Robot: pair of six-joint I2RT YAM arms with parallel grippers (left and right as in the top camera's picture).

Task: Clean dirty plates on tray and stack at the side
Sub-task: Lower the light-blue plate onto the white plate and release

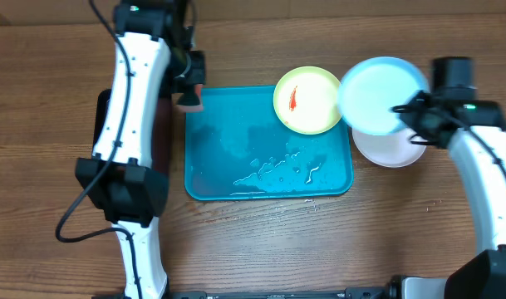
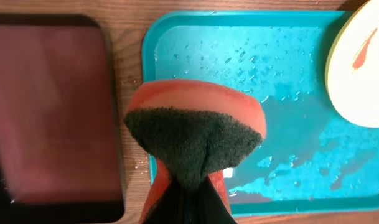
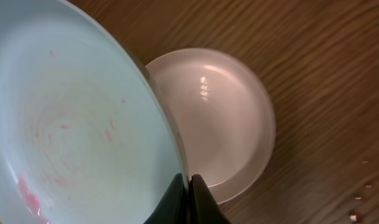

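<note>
Right gripper [image 3: 189, 198] is pinched narrow on the rim of the pale blue plate [image 1: 379, 93], holding it over the white plate [image 1: 394, 148], which lies on the bench [image 1: 402, 237] at 3 o'clock of the tray [image 1: 228, 158]. Left gripper [image 1: 189, 81] is clamped on an orange sponge [image 2: 195, 127], dark scouring face forward, over the tray's 10 o'clock corner. Step in hand, as judged: stacking the blue plate at the side. The next move calls for centring it over the white plate, lowering it level and letting go. The pale green plate [image 1: 308, 100], at the tray's 1 o'clock corner, carries a red smear and is not yet wiped. Faint pink traces show on the blue plate in the right wrist view; whether it touches the white plate cannot be told. The black tray [image 2: 52, 112] is largely hidden under the left arm in the overhead view
</note>
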